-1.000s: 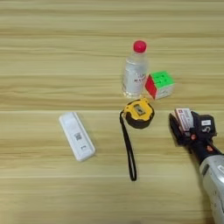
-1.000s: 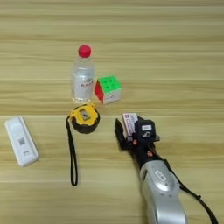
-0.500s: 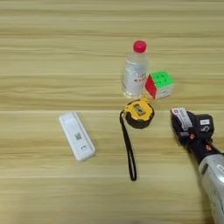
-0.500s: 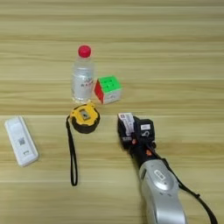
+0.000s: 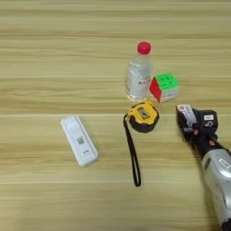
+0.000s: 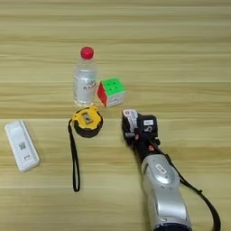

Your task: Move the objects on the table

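Tool (image 6: pixel 135 128) sits right of centre on the tabletop (image 5: pixel 54 54), silver forearm running in from the near edge. Black fingers are narrow, closed on the box (image 6: pixel 130 118), a small red-white flat pack showing at the fingertips. Whether the box rests on the wood or is lifted I cannot tell.

Tape (image 5: pixel 143 116), yellow and black, lies near the tabletop's centre, just left of the tool and apart from it. Its black strap (image 5: pixel 132 155) trails toward the near edge in a loose line.

Cube (image 5: pixel 164 87), red and green faces showing, stands farther back than the tool, just beside the bottle (image 5: pixel 139 74).

Remote (image 5: pixel 79 140), white and oblong, lies alone well toward the left edge, angled.

Handling, by judgement:
- Box: light, thin card, likely crushable. Grip across the flat faces, gently.
- Tape: dense, hard shell, rounded. Take it across the body; the strap is limp and will drag.
- Cube: rigid, smooth plastic, layers may twist. Grip two opposite faces squarely.
- Remote: light, stiff, slick. Pinch across the narrow width near the middle.

Containers: the bottle is clear with a red cap on, upright. Contents look clear; fill level not readable. It stands close enough to the cube that a careless reach there could tip it.
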